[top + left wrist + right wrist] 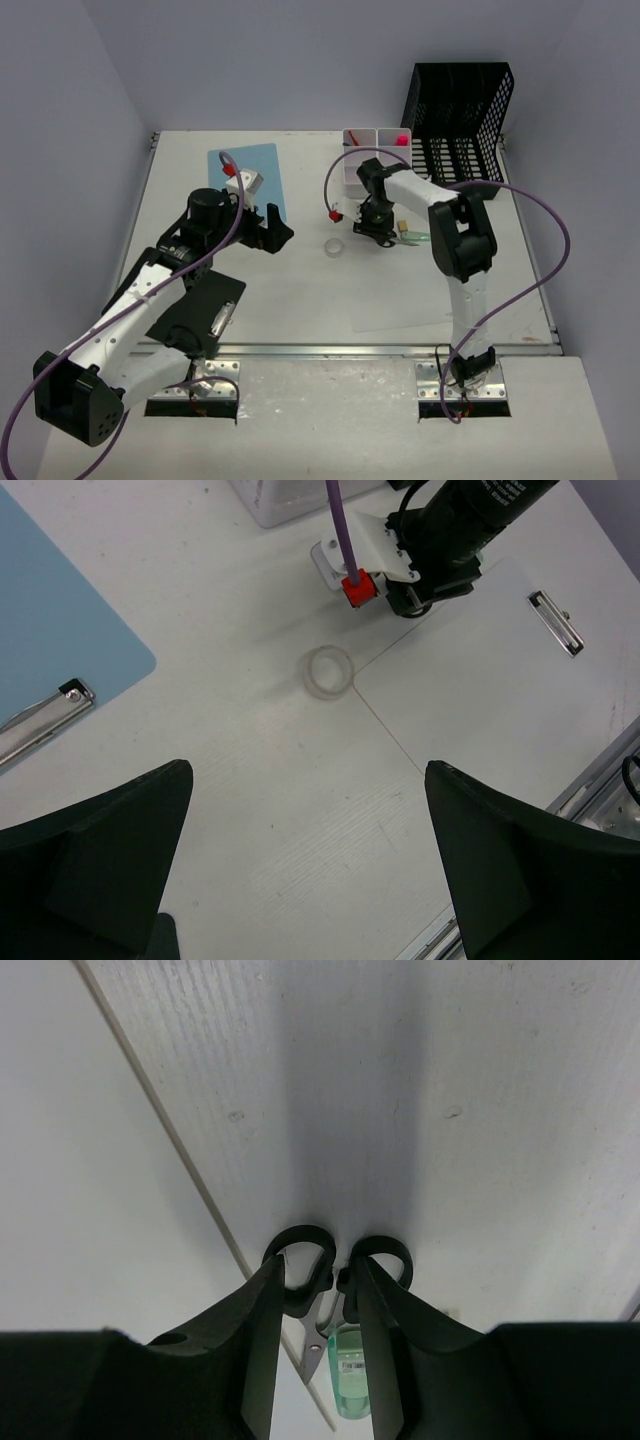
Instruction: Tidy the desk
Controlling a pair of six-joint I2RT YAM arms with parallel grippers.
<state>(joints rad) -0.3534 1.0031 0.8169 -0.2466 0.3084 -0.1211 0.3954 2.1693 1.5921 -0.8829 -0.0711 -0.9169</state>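
Desk [300,190]: big white top, lying under both arms and all the things.
Left gripper [308,780]: wide open, holds nothing, up above the desk.
Right gripper [320,1265]: nearly closed, over the black handles of the scissors [310,1303], low by the desk.
Clear ring [329,670]: flat on the desk, between both grippers.

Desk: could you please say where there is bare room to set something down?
Free desk: near middle, between black clipboard and white clipboard; far-left corner beside blue clipboard. Crowded: far right, around bins, rack, right gripper over scissors.
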